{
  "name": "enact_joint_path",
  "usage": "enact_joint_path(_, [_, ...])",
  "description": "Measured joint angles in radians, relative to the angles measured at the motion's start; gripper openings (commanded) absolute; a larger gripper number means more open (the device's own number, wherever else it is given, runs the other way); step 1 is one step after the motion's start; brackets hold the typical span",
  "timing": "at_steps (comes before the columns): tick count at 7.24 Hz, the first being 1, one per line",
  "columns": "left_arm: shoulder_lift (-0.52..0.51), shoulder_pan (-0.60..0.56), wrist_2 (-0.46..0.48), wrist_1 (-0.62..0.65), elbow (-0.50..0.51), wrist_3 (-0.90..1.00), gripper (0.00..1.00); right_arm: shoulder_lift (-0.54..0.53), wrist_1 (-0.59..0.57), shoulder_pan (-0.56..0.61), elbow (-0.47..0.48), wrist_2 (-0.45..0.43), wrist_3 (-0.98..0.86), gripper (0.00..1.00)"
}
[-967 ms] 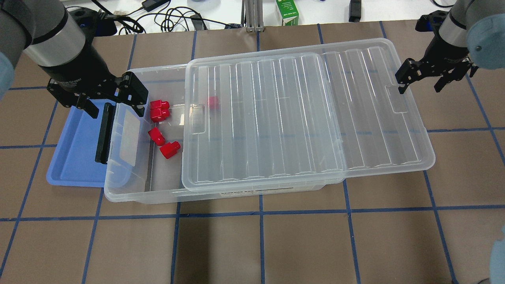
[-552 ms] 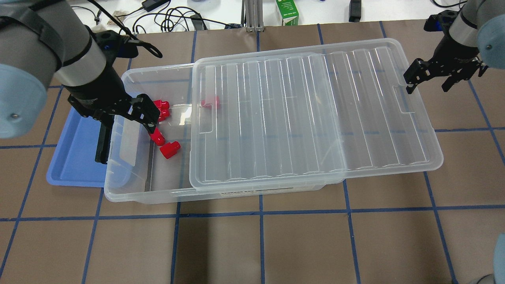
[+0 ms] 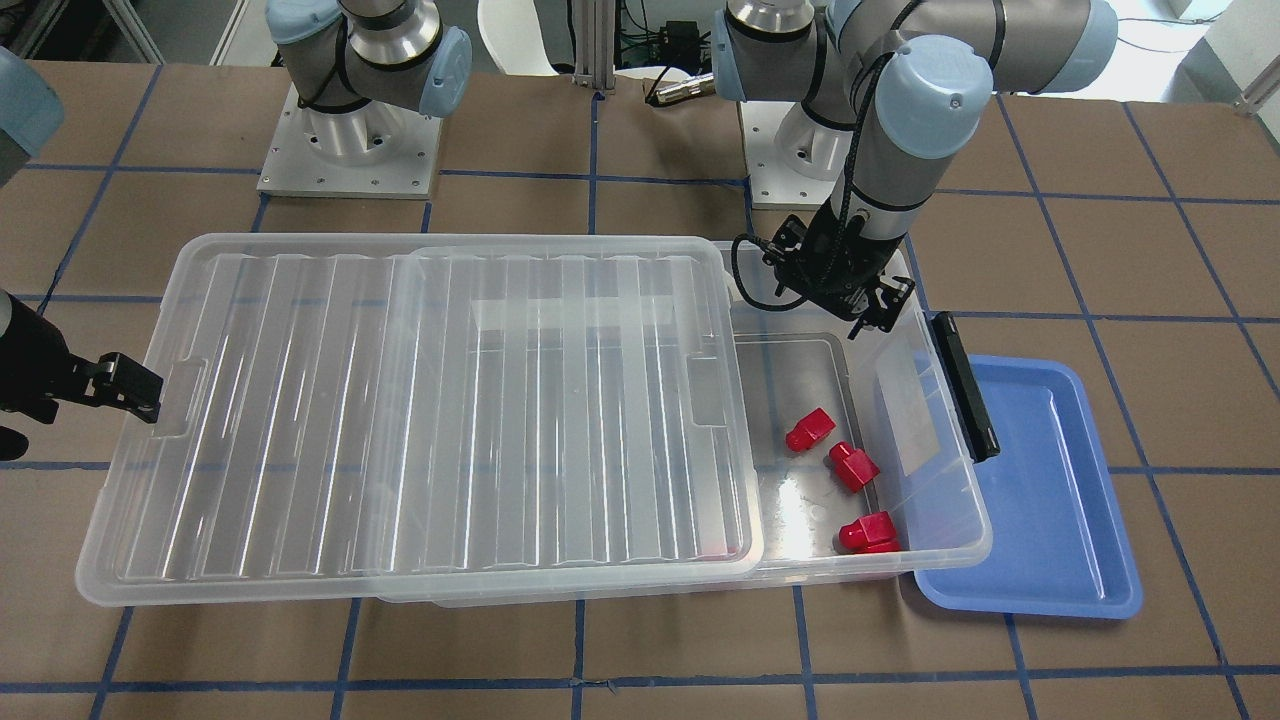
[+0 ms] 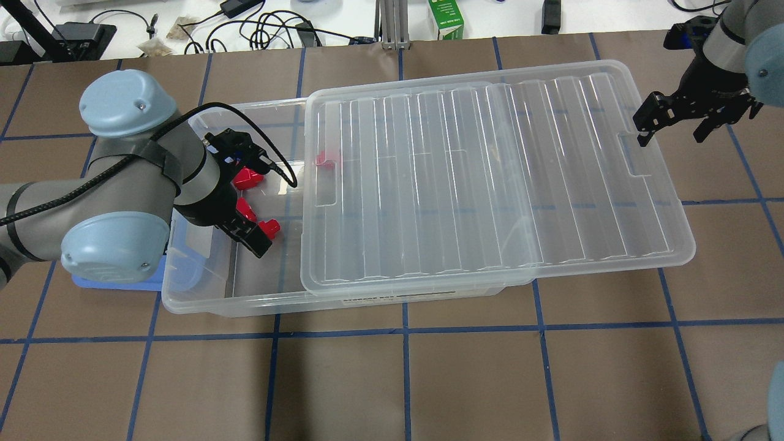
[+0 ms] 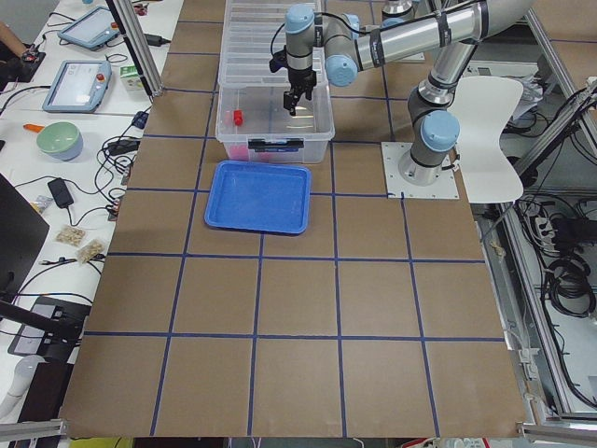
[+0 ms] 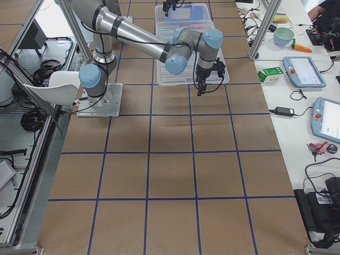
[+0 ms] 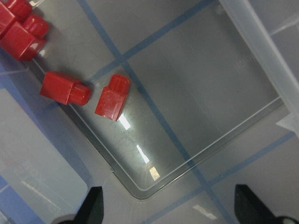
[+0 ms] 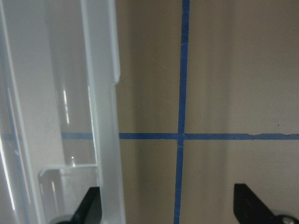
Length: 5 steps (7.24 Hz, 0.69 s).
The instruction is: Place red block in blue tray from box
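The clear box (image 4: 214,300) lies across the table, its ribbed lid (image 4: 490,177) slid off toward my right so the left end is uncovered. Several red blocks (image 3: 852,465) lie on the box floor there; they also show in the left wrist view (image 7: 112,98). One more red block (image 4: 324,158) sits under the lid's edge. My left gripper (image 4: 248,236) is open and empty, lowered inside the box's open end above the blocks. The blue tray (image 3: 1040,480) lies just past the box's black clip handle (image 3: 965,385). My right gripper (image 4: 674,122) is open at the lid's far edge.
A green carton (image 4: 446,18) and cables (image 4: 269,27) lie beyond the table's far edge. The arm bases (image 3: 350,140) stand on the robot's side. In the overhead view my left arm hides most of the tray.
My left arm has swung from above the tray and handle into the box's open end and dropped lower. The lid has slid a little to the right, and the right gripper has moved right with it.
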Motion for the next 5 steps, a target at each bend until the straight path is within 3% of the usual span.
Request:
enact_joint_path(2, [-0.044, -0.001, -0.004, 0.095, -0.042, 0.076, 1.0, -0.016, 0.017, 0.007, -0.027, 0.005, 0.002, 1.0])
enact_joint_path(5, [-0.113, 0.006, -0.025, 0.212, -0.07, 0.139, 1.0, -0.095, 0.149, 0.058, -0.09, 0.012, 0.049, 1.0])
